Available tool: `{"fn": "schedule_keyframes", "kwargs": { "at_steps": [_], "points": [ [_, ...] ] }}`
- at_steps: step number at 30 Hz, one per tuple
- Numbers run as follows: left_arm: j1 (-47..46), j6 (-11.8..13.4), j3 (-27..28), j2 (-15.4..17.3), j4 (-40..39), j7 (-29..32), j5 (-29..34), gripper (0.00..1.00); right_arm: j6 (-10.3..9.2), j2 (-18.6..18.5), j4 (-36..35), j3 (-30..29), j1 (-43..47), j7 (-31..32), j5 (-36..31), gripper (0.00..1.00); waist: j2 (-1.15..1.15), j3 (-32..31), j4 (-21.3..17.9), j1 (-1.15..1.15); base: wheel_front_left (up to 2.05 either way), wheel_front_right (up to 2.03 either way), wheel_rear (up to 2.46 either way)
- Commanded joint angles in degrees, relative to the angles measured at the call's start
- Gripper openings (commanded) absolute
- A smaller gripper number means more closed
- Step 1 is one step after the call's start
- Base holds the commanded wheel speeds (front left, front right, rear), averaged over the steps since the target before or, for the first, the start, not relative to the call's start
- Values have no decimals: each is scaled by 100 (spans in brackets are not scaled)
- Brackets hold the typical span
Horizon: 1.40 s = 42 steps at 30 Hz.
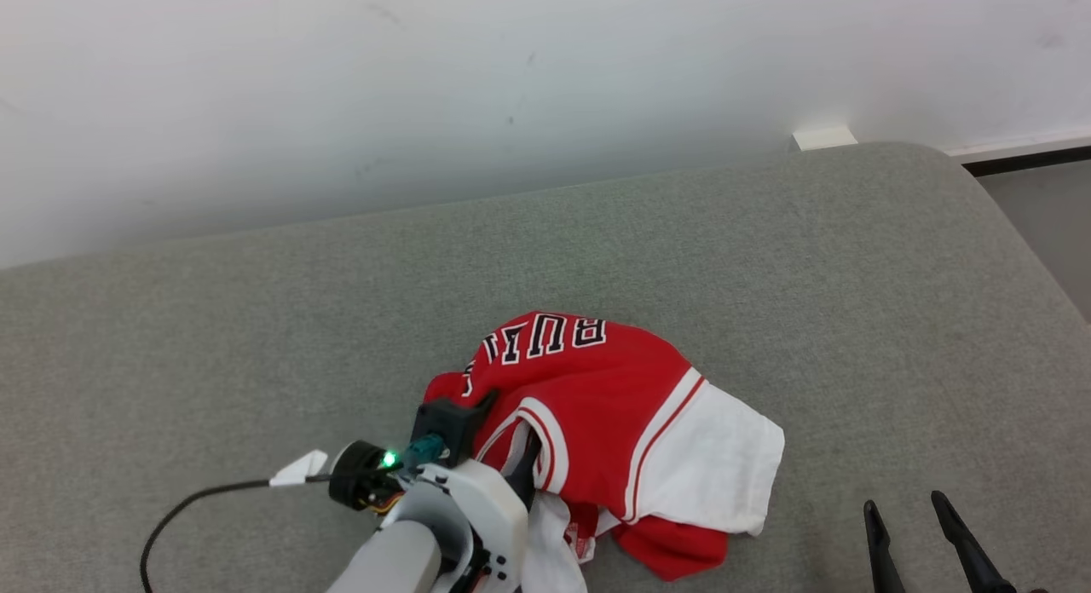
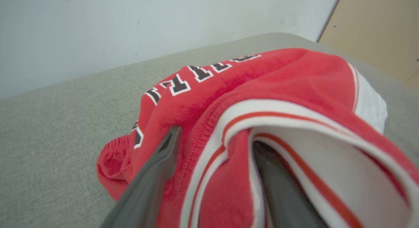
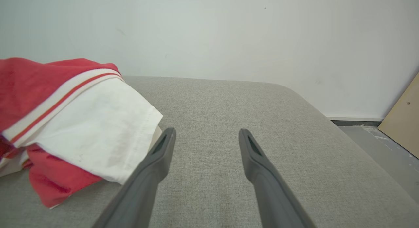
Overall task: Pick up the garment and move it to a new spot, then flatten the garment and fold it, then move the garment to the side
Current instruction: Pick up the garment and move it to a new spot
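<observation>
The garment point(image 1: 597, 397) is a red jersey with white trim, black letters and a white sleeve part, lying crumpled on the grey cushion point(image 1: 256, 337). My left gripper point(image 1: 510, 431) reaches into its near left side. In the left wrist view the garment point(image 2: 262, 77) bunches between and over the spread fingers point(image 2: 163, 156), whose jaws stand wide apart around a striped edge without pinching it. My right gripper point(image 1: 908, 512) is open at the lower right, apart from the cloth. In the right wrist view it point(image 3: 207, 136) hovers over bare cushion, with the garment point(image 3: 65, 116) to its left.
A pale wall point(image 1: 426, 82) runs along the cushion's far edge, with a small white block point(image 1: 822, 137) against it. The cushion's rounded right edge drops to grey floor point(image 3: 376, 142), where a tan board point(image 3: 402, 123) leans. A black cable point(image 1: 196, 499) trails from my left wrist.
</observation>
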Motion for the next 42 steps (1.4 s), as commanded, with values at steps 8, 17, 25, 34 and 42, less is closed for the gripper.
{"fn": "schedule_keyframes", "kwargs": {
  "at_steps": [8, 17, 25, 34, 42],
  "points": [
    [-105, 176, 298, 469, -1307, 728, -226, 100, -14, -9, 8, -17, 146, 4, -59, 100, 0, -190, 260, 0, 0, 0, 0],
    [464, 313, 230, 603, -2810, 1322, -383, 100, -14, -9, 0, 27, 161, 4, -40, 100, 0, -154, 242, 0, 0, 0, 0],
    [848, 407, 71, 651, -3262, 1568, -422, 100, -14, -8, 21, 40, 116, 5, -80, 100, 0, -135, 125, 0, 0, 0, 0],
    [1213, 469, -42, 769, -3453, 1637, -458, 100, -14, -8, 30, 8, 190, 5, -61, 100, 0, -166, 77, 0, 0, 0, 0],
    [1457, 563, -40, 1030, -4106, 1846, -414, 100, -14, -8, 22, -20, 223, 5, -33, 100, 0, -192, 158, 0, 0, 0, 0]
  ]
}}
